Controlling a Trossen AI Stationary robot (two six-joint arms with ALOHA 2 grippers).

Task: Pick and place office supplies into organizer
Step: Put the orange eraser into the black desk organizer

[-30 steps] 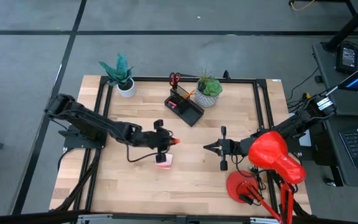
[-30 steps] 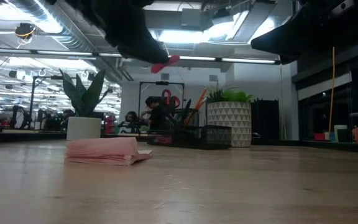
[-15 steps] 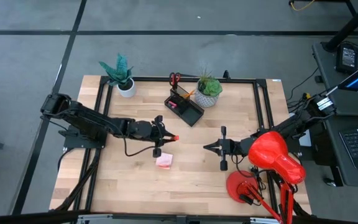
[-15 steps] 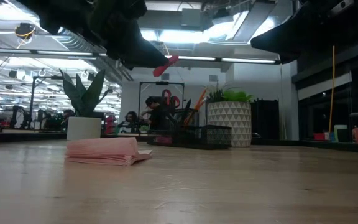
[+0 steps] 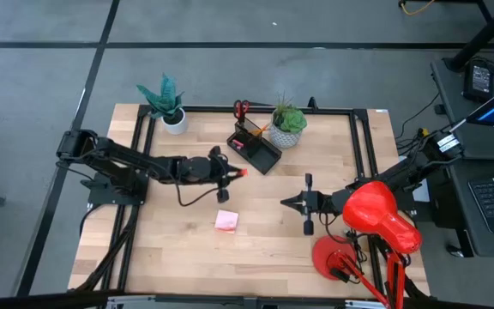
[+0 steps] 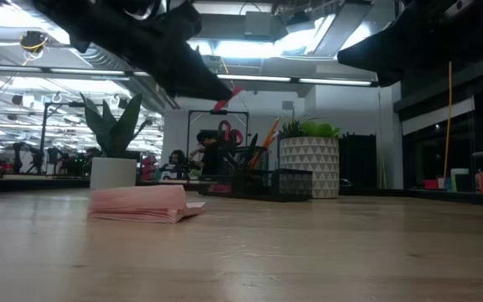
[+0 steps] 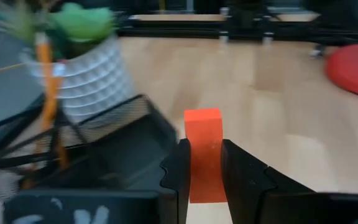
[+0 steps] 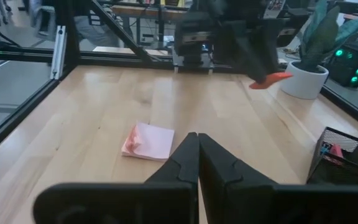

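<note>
My left gripper hangs above the table middle, shut on a small red-orange eraser, close to the near-left side of the black mesh organizer. The organizer holds red-handled scissors, an orange pencil and a pink item. A pink sticky-note pad lies flat on the wood. My right gripper waits shut, right of centre. My left gripper pinches the red-orange eraser between its two fingers, which clamp the block's two long sides at its back half. The free end juts out past the fingertips. The fingers reach level, from the table's left. The eraser is lifted clear of the table.
Two potted plants stand at the far side: one in a smooth white pot, one in a patterned white pot right beside the organizer. A red lamp-like object covers the right arm. A black frame rails the table edges.
My left gripper has carried the eraser from above the sticky-note pad toward the far edge and the organizer, staying shut on it. The pad has stayed where it lay, now uncovered in the high view.
</note>
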